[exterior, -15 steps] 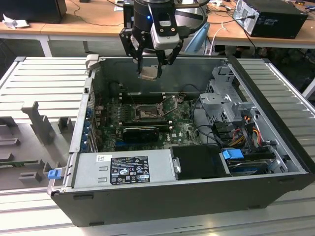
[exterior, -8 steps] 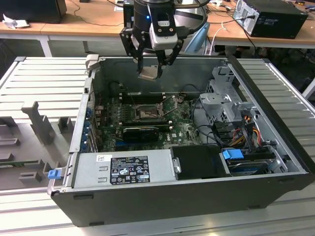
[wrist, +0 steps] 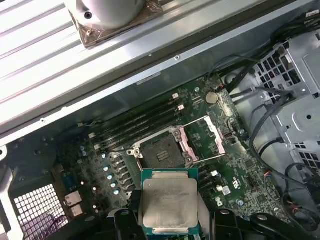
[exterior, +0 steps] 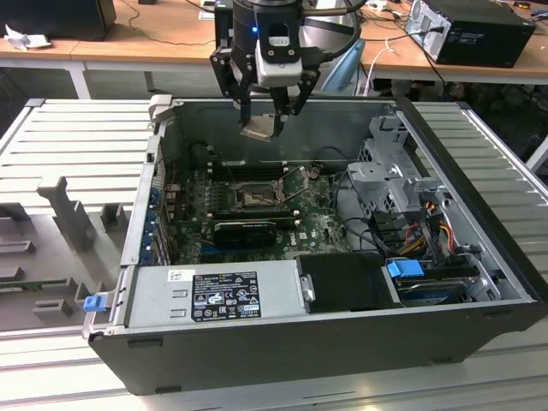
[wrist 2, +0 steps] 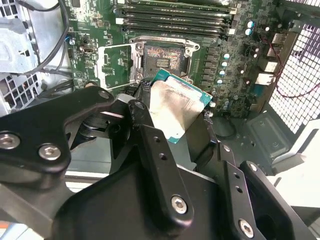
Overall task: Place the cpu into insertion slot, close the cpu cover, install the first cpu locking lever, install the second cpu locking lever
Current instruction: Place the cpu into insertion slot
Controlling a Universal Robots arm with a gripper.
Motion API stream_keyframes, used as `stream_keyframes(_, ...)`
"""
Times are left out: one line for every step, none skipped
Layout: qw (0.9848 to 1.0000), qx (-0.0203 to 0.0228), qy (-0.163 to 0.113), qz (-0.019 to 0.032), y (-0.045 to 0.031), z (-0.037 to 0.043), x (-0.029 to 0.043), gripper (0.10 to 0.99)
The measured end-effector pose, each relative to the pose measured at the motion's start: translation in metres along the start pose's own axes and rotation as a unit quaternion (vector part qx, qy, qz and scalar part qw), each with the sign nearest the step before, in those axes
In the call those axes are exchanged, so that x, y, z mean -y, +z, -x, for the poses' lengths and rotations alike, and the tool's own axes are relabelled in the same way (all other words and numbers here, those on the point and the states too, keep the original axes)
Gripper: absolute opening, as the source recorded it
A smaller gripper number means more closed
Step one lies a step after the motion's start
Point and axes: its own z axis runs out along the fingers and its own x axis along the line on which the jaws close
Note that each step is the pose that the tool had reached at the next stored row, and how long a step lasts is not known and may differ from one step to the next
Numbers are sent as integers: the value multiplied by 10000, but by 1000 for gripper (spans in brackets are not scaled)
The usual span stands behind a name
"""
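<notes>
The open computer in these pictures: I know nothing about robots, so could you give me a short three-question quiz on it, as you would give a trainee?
1. True or false: the chip already sits in the socket.
2. Pick one: the cover is (A) shut over the socket, (B) swung open beside it.
3. Fill in: the tool is holding the ____.

Key:
1. False. The socket is empty and the chip is held above the board.
2. B.
3. Chip.
</notes>
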Motion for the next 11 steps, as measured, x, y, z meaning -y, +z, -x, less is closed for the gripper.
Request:
stream_keyframes(10000, 5, 59, 1, 1, 0, 0, 525)
stream_keyframes(9998, 16, 192, 5, 3, 0, 0, 525)
stream_keyframes(9996, 24, 290, 7, 4, 0, 0, 525)
stream_keyframes(9993, 33, 375, 9, 5, 0, 0, 525)
stream_keyframes(9991, 39, 420, 7, 5, 0, 0, 525)
stream_keyframes(9989, 45, 475, 5, 5, 0, 0, 525)
stream_keyframes(9982, 58, 605, 4, 5, 0, 0, 525)
stream_keyframes(9976, 65, 684, 4, 6, 0, 0, 525)
stream_keyframes(9972, 71, 741, 4, 6, 0, 0, 525)
stream_keyframes(9968, 76, 795, 5, 6, 0, 0, 525)
stream_keyframes(9964, 81, 847, 5, 6, 0, 0, 525)
